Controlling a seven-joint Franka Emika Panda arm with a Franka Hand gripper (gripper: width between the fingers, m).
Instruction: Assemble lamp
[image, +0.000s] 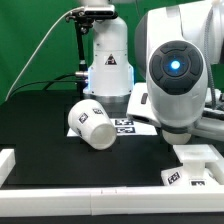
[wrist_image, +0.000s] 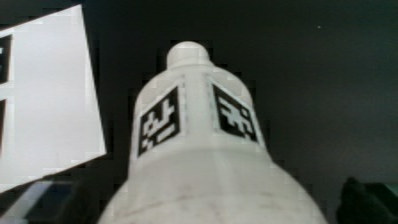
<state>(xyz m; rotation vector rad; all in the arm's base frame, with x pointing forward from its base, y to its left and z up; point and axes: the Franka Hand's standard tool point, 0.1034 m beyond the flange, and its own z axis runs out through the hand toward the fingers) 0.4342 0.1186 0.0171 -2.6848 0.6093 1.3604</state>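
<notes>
Assembly is judged early: the matte white tapered shade lies on its side on the black table, the squarish white tagged base sits well apart with nothing fitted, the round-headed white bulb fills the wrist view, and the claw is apart

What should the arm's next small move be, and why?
Probably close the claw on the matte white round-headed tagged bulb. The bulb fills the wrist view, between the open fingers but not yet gripped; the base stands bare and the cup-like white shade lies on its side apart.
</notes>
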